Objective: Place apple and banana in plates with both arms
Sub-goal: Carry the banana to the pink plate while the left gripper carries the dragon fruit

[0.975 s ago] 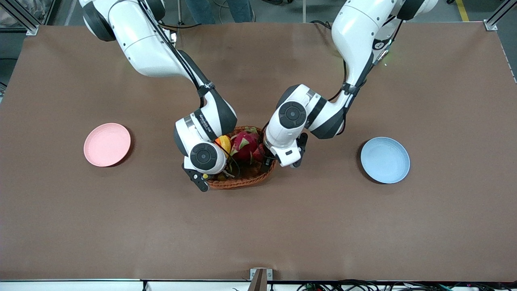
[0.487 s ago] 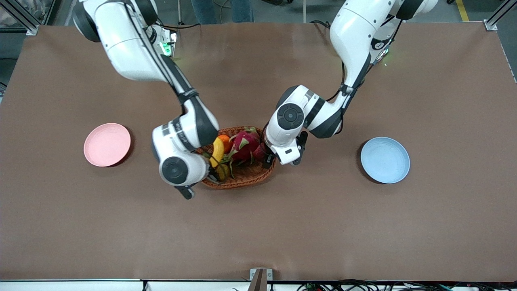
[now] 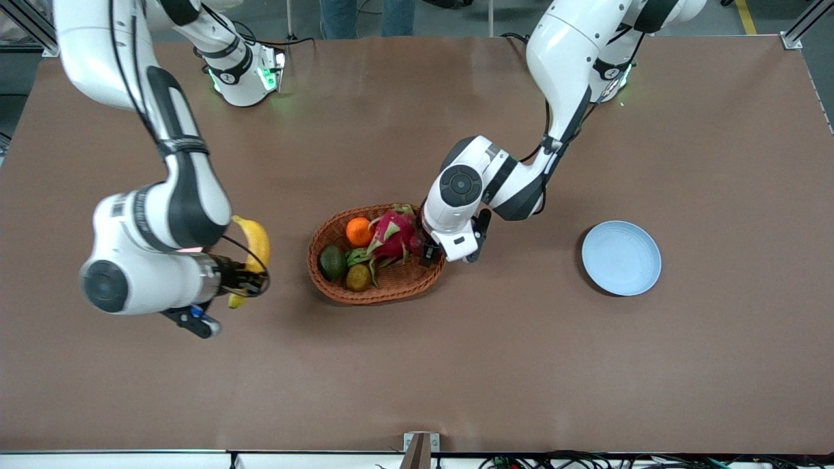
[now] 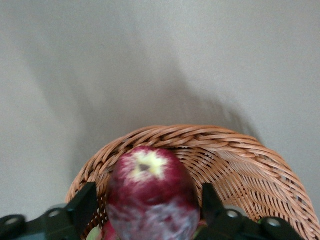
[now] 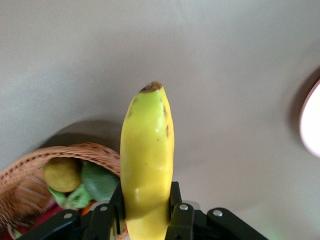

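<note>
Right gripper (image 3: 244, 281) clamps banana (image 3: 253, 251); left gripper (image 4: 145, 210) straddles apple (image 4: 150, 187).

An oval brown wicker basket (image 3: 376, 286) sits mid-worktop (image 3: 456, 365). In it lie an orange (image 3: 358, 231), a pink dragon fruit (image 3: 393, 236) with green scales, a dark green fruit, possibly an avocado (image 3: 332, 262), and a small yellowish-green fruit (image 3: 358, 277) nearest the front camera.
</note>
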`<state>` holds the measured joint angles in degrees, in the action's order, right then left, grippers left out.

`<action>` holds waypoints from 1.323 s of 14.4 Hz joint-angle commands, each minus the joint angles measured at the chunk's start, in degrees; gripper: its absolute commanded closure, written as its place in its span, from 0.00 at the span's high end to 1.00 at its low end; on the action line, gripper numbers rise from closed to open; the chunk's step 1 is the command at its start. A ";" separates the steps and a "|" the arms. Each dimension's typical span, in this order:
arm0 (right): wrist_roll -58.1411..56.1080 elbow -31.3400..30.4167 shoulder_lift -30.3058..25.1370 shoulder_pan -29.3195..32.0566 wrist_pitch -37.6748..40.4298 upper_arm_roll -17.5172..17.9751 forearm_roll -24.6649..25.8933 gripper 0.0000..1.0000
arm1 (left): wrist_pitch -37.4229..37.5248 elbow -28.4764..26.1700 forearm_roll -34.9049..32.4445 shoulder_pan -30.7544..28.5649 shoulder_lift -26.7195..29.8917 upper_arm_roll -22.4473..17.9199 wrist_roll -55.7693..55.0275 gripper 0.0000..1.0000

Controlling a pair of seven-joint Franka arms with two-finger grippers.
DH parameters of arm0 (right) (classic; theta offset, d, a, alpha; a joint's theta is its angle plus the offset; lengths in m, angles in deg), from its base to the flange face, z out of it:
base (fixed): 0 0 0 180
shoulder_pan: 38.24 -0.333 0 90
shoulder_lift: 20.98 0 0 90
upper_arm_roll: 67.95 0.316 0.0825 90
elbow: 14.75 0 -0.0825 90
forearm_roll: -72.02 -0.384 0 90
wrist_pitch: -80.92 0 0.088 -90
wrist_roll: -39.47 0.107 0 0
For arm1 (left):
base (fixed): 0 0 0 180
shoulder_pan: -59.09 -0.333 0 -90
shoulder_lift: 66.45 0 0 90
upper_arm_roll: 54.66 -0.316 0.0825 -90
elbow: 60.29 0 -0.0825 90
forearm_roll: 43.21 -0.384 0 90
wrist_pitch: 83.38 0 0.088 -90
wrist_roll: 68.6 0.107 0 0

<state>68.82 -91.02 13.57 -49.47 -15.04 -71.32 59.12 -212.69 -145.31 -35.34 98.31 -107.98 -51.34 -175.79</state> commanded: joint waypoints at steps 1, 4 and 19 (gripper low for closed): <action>-13.49 -19.65 -11.85 4.54 -9.56 0.73 3.30 0.01 | -0.68 -0.32 0.74 0.34 0.74 -0.43 -1.44 0.34; -27.63 -33.46 -17.75 11.21 -20.28 0.73 4.64 0.01 | 0.11 -0.32 0.74 0.08 1.71 -0.43 -1.71 0.19; -35.24 -56.18 -18.91 20.46 -45.62 0.64 5.26 0.01 | 19.81 -12.69 -4.61 -23.19 22.00 -1.48 34.47 0.18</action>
<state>34.16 -146.00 -5.36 -30.27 -59.04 -71.72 64.09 -191.93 -150.85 -38.81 78.68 -90.82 -53.45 -146.67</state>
